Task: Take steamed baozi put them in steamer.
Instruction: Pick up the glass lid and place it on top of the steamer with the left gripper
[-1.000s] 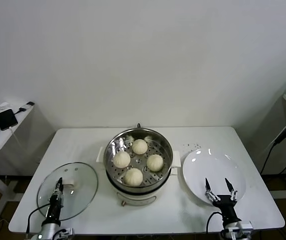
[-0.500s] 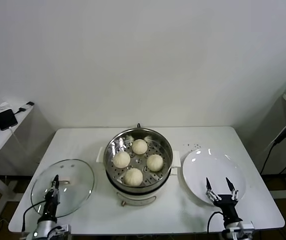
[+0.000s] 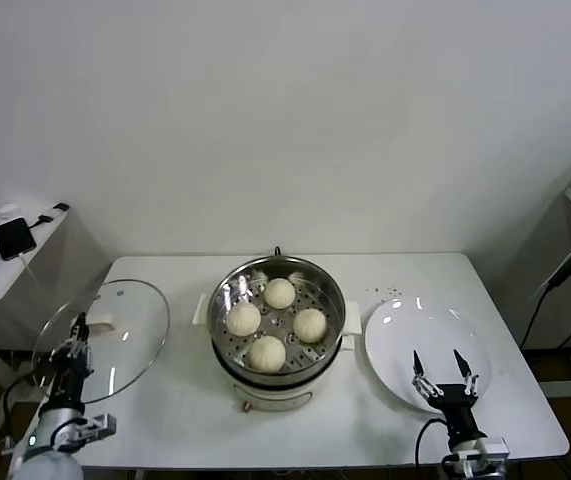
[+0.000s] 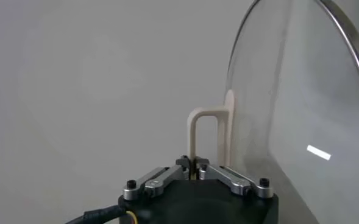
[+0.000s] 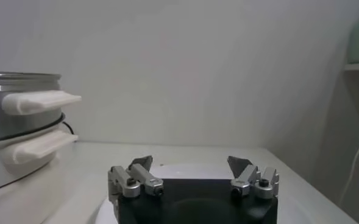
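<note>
The left end effector (image 3: 73, 352) is gripping the glass lid (image 3: 105, 338) by its handle, tilted above the counter (image 3: 185, 420). Four buns (image 3: 278, 293) are sitting inside the steamer (image 3: 277, 330). The right end effector (image 3: 443, 378) is hovering wide over the plate (image 3: 405, 330).

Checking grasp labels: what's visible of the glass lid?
The glass lid is a round clear dome with a thin metal rim and a pale loop handle. The left hand is shut on that handle and holds the lid tilted up on edge, off the table, left of the steamer. Nothing else touches it.
</note>
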